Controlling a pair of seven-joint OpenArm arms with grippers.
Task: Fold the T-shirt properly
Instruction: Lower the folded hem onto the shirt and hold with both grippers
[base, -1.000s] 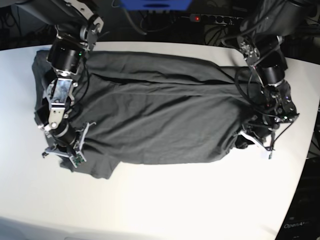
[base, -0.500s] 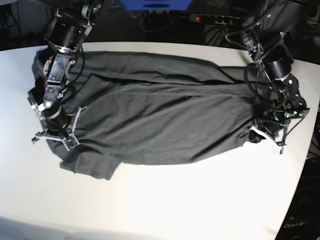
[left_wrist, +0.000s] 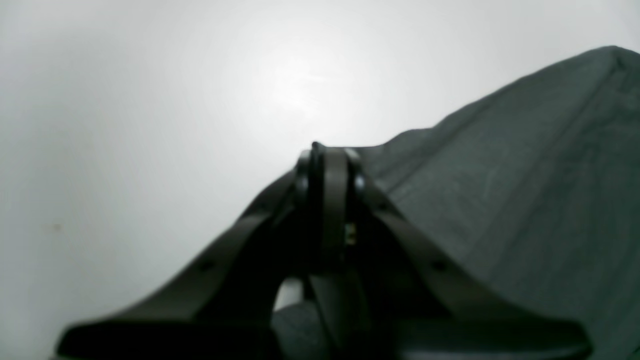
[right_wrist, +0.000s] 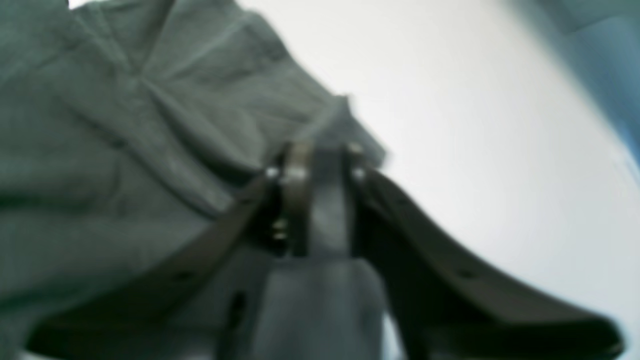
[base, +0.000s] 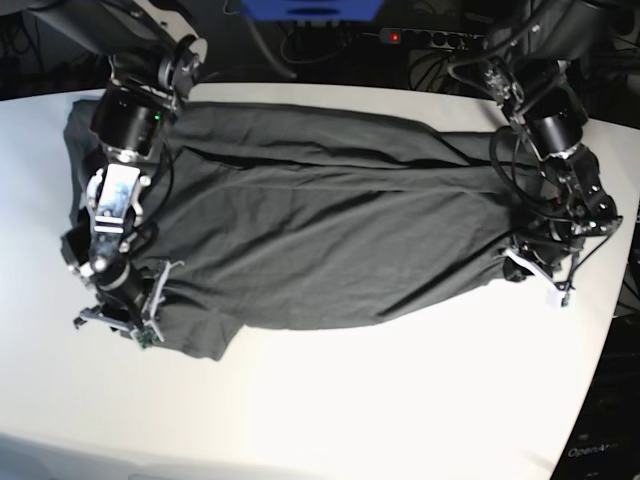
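- The T-shirt (base: 320, 240) lies spread across the white table (base: 400, 400).
- Left gripper (base: 535, 275) pinches its hem edge.
- Right gripper (base: 115, 318) fingers look slightly parted around the sleeve edge; a grip cannot be told.

One T-shirt (base: 330, 240), dark grey, on one white table (base: 400, 400). Two robot arms, each with one gripper: left gripper (base: 535, 275), right gripper (base: 115, 320). One power strip (base: 430, 36) behind.

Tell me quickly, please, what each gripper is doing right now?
Left gripper: shut on the T-shirt.
Right gripper: at the shirt's edge, slightly parted; whether opening or closing cannot be told.
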